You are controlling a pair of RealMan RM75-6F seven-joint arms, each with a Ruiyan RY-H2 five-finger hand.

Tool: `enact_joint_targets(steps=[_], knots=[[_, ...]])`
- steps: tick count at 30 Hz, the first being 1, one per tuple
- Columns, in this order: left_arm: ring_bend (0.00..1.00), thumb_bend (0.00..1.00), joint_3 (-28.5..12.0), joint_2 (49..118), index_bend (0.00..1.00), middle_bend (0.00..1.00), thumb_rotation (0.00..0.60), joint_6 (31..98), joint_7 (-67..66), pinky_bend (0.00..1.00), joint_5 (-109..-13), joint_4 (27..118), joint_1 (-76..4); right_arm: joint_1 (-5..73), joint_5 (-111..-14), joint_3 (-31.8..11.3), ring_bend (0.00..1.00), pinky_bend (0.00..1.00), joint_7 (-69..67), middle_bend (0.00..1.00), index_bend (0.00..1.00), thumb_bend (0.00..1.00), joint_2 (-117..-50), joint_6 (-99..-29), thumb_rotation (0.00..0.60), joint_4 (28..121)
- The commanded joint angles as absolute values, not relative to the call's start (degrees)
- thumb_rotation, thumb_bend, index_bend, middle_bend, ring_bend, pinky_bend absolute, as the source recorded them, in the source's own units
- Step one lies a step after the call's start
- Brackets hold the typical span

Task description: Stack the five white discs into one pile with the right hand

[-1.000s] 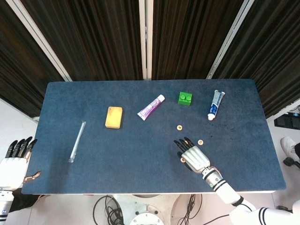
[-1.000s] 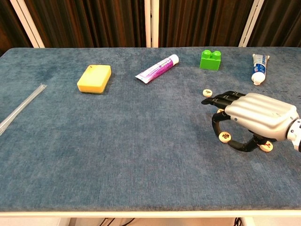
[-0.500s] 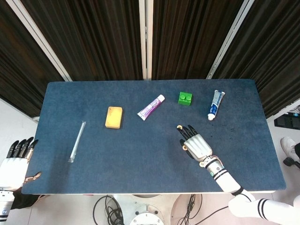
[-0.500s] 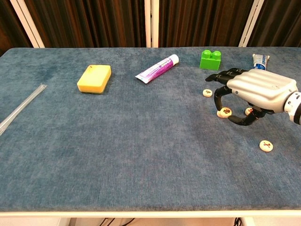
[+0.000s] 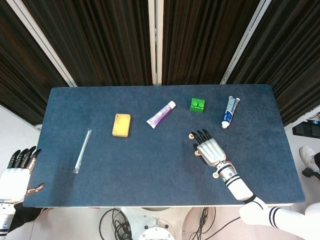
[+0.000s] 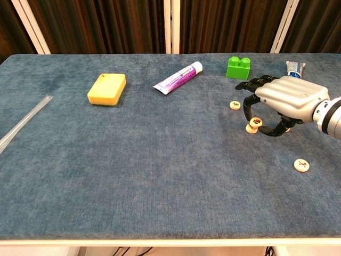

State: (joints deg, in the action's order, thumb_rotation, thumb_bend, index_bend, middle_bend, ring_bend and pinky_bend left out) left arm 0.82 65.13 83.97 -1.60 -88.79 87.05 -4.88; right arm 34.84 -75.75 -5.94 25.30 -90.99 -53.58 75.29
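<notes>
One white disc, the held disc (image 6: 256, 122), is pinched between the thumb and a fingertip of the right hand (image 6: 282, 101). The other fingers (image 6: 246, 84) are arched forward over it and only narrowly apart. This disc sits just above the lower disc (image 6: 250, 129) and overlaps it, offset a little to the right. Whether the two are already touching cannot be told from the chest view.

The step in hand is judged to be the setting of the held disc onto the lower one. It would be done best if the disc were kept flat and centred over the lower disc before being lowered. The pinch should be released only once contact is made, and the fingers should then be drawn straight up so the lower disc is not dragged across the cloth of the table (image 6: 160, 176).

Two more discs lie apart from the hand. The far disc (image 6: 234, 105) is just left of the fingertips, and the near disc (image 6: 301, 165) is well clear, toward the front edge. A fifth disc is probably hidden under the palm, though this is not plainly shown.

The left hand (image 5: 17, 172) is held off the table's corner, with its fingers extended and nothing in them.
</notes>
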Motion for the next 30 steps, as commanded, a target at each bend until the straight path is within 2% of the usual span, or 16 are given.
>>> enact_joint_targets(steps=[1, 30], knots=[[0.0, 0.02, 0.8, 65.15, 0.0, 0.0, 0.6, 84.11, -1.55, 0.0, -88.89, 86.98, -4.86, 35.15, -75.35, -5.92, 0.0, 0.0, 25.31, 0.05, 0.54, 0.36, -91.14, -53.18, 0.6, 74.94], [0.0, 0.02, 0.71, 64.87, 0.0, 0.0, 0.6, 83.9, -1.19, 0.0, -88.83, 87.16, -4.99, 36.53, -72.98, -5.13, 0.0, 0.0, 25.31, 0.05, 0.48, 0.34, -91.7, -52.32, 0.6, 74.36]])
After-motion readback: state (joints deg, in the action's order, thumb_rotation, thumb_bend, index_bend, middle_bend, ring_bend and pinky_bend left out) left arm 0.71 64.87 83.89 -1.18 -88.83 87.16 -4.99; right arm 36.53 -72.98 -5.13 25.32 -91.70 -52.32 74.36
